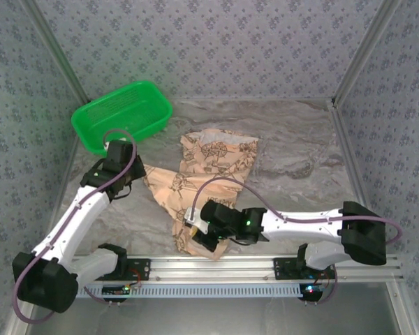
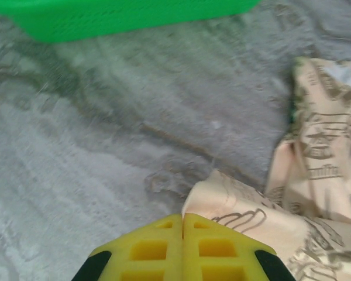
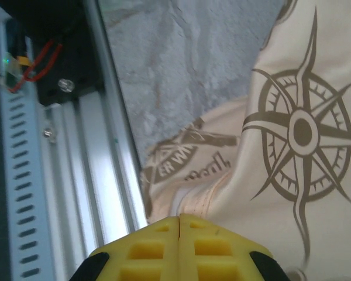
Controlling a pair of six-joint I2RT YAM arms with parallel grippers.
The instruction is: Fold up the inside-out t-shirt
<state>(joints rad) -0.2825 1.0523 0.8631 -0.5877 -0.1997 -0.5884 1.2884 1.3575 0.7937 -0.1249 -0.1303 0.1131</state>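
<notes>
The t-shirt lies crumpled in the middle of the table, tan with dark compass and lettering prints facing up. My left gripper sits at the shirt's left edge. In the left wrist view its yellow fingers are pressed together, and a corner of the t-shirt runs in at their tips. My right gripper is over the shirt's near end by the rail. Its fingers are also closed, with a stitched hem of the t-shirt running into the tips beside a compass print.
A green plastic basket stands at the back left, its rim just beyond the left gripper. The aluminium rail with the arm bases runs along the near edge, close on the right gripper's near side. Patterned walls enclose three sides.
</notes>
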